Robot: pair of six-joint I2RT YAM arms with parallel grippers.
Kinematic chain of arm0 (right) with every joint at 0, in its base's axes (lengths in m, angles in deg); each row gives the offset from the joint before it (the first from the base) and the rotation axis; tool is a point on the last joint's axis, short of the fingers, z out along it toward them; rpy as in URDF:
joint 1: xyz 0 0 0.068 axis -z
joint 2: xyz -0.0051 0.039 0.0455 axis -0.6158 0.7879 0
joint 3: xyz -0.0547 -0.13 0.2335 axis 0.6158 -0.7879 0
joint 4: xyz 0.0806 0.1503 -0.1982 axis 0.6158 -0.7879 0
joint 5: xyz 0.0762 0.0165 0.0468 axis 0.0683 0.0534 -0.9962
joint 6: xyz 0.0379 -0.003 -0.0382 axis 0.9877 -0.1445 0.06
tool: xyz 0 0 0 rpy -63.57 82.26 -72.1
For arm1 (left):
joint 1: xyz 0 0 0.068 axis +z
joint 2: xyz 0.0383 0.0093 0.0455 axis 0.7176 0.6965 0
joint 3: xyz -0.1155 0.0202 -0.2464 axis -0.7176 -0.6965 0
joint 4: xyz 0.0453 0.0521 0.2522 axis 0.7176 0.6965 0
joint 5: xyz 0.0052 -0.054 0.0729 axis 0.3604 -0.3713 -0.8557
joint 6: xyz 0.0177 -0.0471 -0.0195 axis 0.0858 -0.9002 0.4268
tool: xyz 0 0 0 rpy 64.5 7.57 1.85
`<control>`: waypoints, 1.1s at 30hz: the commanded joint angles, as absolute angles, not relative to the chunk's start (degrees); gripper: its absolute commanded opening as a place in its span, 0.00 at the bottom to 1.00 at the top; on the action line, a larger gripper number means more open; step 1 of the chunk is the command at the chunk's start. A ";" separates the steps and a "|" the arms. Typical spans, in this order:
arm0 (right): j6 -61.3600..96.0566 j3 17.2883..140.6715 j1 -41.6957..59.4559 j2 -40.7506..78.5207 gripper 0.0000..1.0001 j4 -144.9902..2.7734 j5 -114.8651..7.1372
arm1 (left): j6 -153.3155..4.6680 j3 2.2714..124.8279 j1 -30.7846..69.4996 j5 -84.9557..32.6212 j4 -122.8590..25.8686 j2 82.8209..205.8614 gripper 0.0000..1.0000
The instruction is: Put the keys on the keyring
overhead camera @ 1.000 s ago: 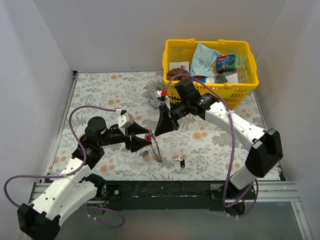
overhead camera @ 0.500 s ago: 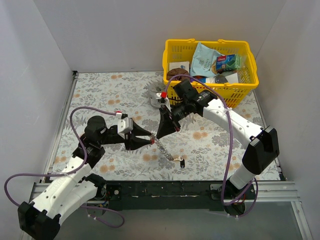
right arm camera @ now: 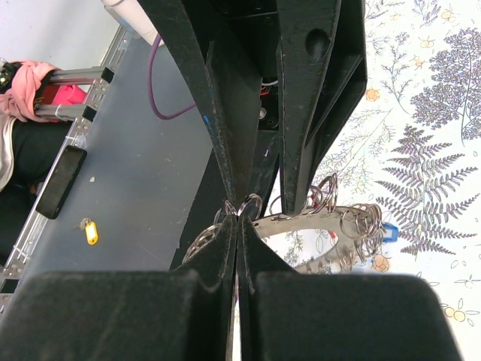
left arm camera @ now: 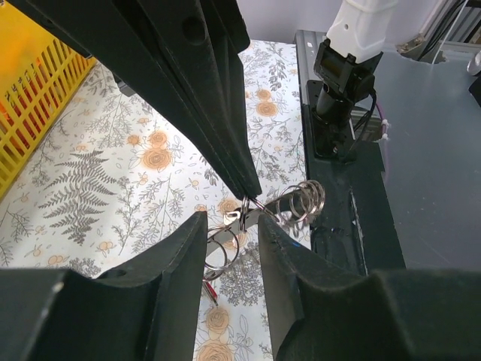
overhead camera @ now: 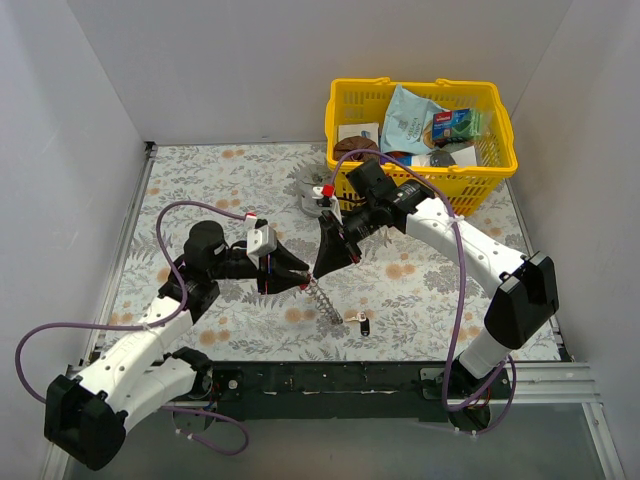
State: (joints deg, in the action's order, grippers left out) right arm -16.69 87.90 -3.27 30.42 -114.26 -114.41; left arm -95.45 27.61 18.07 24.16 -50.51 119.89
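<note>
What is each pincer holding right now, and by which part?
The right pincer is shut on the keyring, pinching a small loop at one end of the strand. The left pincer stands open around that end, apparently gripping nothing.

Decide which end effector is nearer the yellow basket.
Right. The right end effector is below-left of the yellow basket in the top view; the left end effector sits farther off, beyond it.

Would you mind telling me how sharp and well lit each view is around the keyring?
Top external view: soft, even light and everything sharp, but the keyring is tiny. Left wrist view: the left fingers are dark and blurred, while the keyring is fairly crisp, with glints. Right wrist view: the right fingers are near-black silhouettes, and the keyring is sharp.
</note>
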 commanded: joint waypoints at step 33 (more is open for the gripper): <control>13.52 67.86 0.74 10.05 0.66 -69.55 -97.72 | -114.23 20.92 18.44 20.16 -78.27 118.16 0.00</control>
